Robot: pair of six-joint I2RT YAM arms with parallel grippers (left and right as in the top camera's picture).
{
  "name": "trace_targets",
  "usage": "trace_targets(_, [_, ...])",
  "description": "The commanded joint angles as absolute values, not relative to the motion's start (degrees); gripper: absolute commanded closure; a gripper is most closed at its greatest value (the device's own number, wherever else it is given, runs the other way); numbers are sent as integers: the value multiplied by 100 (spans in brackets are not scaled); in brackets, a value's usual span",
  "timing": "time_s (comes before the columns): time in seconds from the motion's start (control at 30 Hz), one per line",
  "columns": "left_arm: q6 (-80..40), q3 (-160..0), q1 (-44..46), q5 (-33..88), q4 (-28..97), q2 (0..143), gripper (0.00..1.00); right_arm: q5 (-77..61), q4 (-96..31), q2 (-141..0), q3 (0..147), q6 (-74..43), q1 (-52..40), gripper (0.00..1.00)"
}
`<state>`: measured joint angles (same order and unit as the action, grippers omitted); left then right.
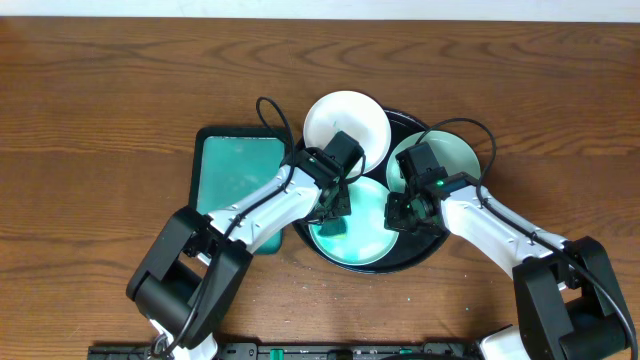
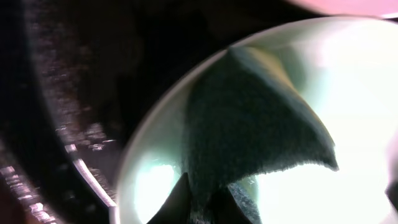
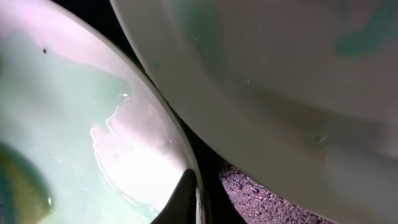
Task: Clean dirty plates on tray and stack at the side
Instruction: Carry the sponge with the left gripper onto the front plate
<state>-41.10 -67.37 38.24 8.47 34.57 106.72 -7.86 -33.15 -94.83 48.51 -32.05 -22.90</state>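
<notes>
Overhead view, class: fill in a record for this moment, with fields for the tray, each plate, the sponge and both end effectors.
black tray: holds all three plates
rear plate: white, looks clean
right plate: pale teal film
front plate: teal smear
sponge: dark, pressed on front plate
left end effector: shut on sponge
right end effector: at front plate's rim, grip unclear
teal tray: left of black tray
</notes>
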Motion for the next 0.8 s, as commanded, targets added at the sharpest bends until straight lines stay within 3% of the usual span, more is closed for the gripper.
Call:
trace_targets(0.0, [-3970,-6622,3752,1758,2834,11192,93,-478,-3210,-9760,4799,-3326,-2298,99])
trace_targets(0.2, [-3972,-6624,4060,3686,2021,11719,93,-475,-3212,-9760,4799,-3343,-2298,99])
trace_targets(0.77, [-3583,-6626,4263,3680,3428,11710,93,-475,-3212,-9762,4799,-3343,-2298,99])
